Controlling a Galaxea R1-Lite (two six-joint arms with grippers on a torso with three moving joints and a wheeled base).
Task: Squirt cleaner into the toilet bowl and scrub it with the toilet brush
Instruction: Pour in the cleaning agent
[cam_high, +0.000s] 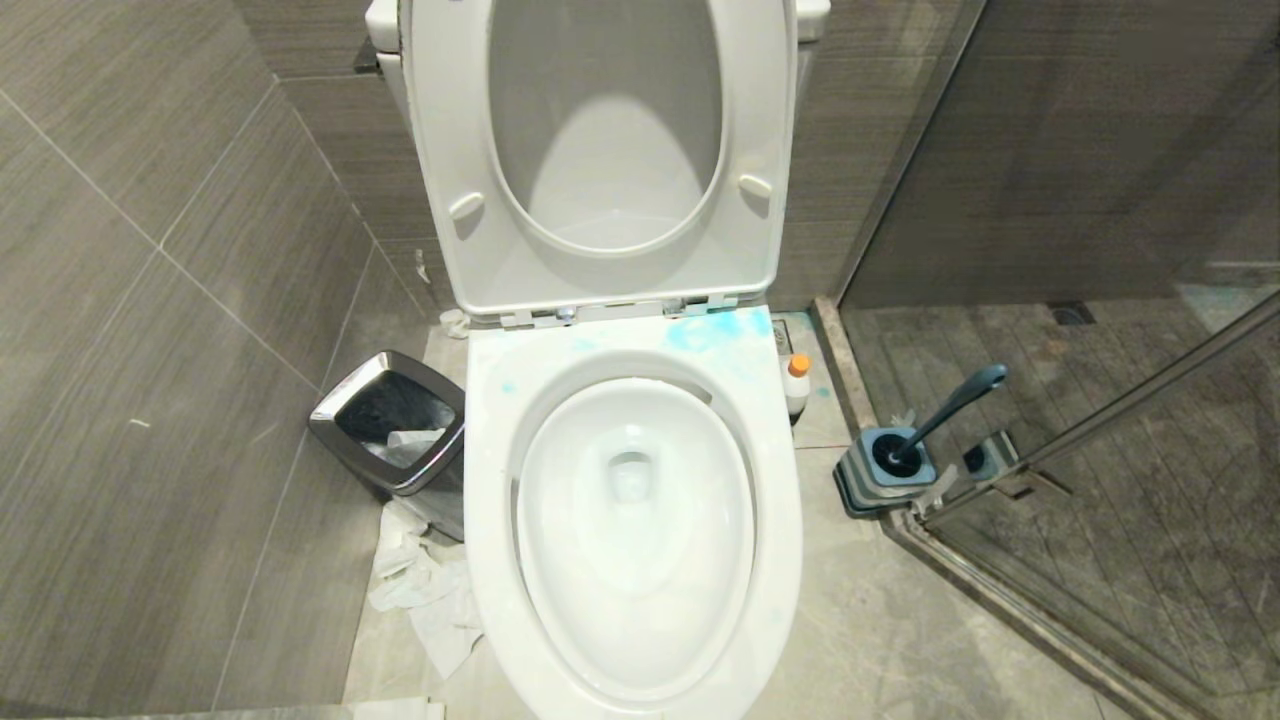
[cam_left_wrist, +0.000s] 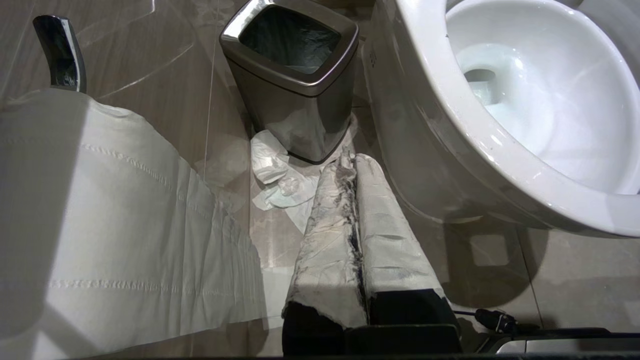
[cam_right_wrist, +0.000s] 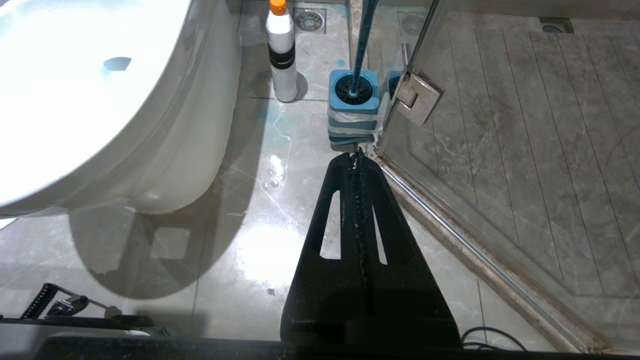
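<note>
My left gripper (cam_left_wrist: 350, 165) is clenched on nothing, low beside the toilet bowl (cam_high: 630, 520), its fingers wrapped in paper. My right gripper (cam_right_wrist: 356, 159) is pressed together and empty too, above the floor. Neither shows from my head. The cleaner bottle (cam_high: 797, 385) stands half hidden behind the bowl's rim on my right. The toilet brush (cam_high: 935, 420) sits in its holder (cam_high: 885, 478) by the glass door, bristles out of sight.

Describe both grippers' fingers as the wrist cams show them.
Left gripper: two long tapered fingers wrapped in white, black-smudged paper-like covering, on a black base. Right gripper: bare black triangular fingers with slotted cutouts and a rough seam between them. Thin black cables trail near both bases.
</note>
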